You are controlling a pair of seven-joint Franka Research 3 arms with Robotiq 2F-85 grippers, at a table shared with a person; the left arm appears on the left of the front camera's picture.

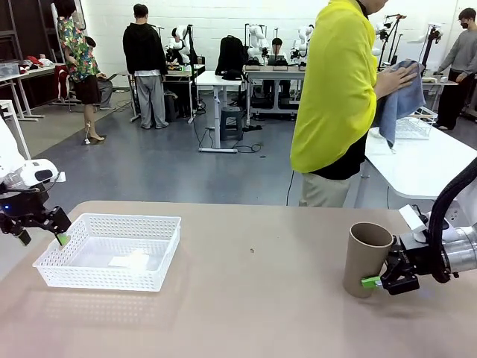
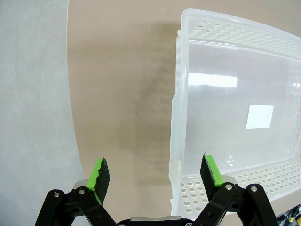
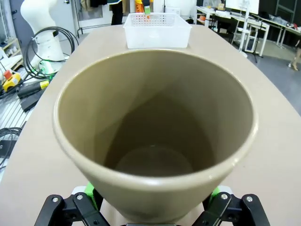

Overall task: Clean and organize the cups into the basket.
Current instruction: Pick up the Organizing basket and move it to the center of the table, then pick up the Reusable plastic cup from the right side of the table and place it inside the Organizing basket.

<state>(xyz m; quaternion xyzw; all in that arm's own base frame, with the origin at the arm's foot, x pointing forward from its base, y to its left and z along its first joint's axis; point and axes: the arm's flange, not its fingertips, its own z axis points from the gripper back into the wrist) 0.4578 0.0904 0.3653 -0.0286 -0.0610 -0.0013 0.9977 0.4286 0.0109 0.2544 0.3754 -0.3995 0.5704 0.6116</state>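
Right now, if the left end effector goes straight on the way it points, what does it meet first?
Most likely the basket: its side wall runs between the fingers of the open left end effector. Beside that wall lies bare table. Depth is uncertain.

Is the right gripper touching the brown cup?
Touching. In the right wrist view the right gripper has the cup between its open green pads, one on each side.

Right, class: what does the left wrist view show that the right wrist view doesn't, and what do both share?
Left wrist: the left tool open at the basket wall, the basket's inside seen from above. Right wrist: the right tool open around an upright, empty taupe cup, seen down its mouth. Both: the white basket on the tan table.
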